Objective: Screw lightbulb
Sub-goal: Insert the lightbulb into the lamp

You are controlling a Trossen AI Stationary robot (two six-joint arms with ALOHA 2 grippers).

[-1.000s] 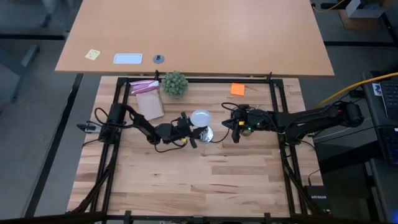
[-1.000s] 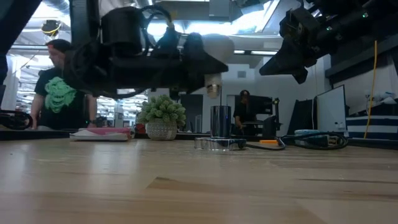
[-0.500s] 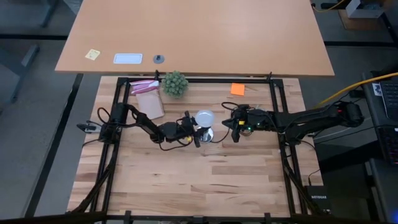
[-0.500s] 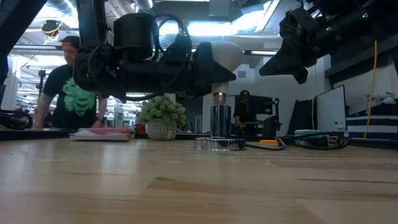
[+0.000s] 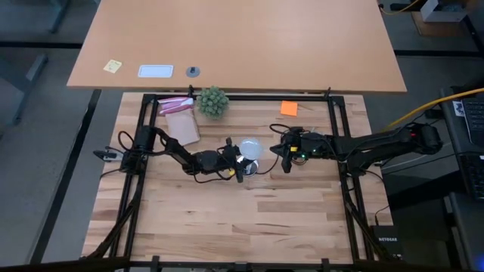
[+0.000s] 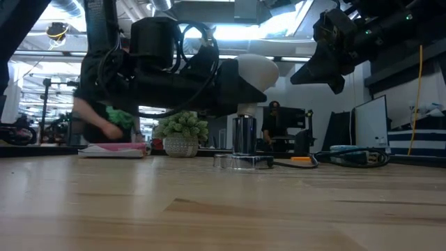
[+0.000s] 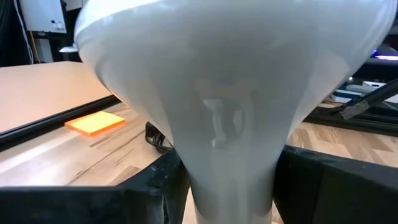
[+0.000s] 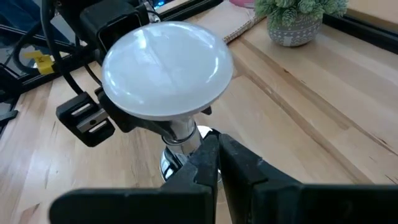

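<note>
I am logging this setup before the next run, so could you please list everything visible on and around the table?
lightbulb: one, white, mid-table, upright over the socket, held by the left claw.
socket: one, silvery, on a shiny base under the bulb, with a black cord.
plant: one, green, in a pale pot, at the table's far edge.
notebook: one, brown, beside the plant.
pink packet: one, on the notebook's far end.
orange pad: one, far side, right of centre.
yellow note: one, on the rear desk.
pale blue card: one, rear desk.
people: two, one blurred, behind the table.
left claw: black, part open around the bulb's neck.
right claw: black, shut, empty, just right of the socket.
</note>
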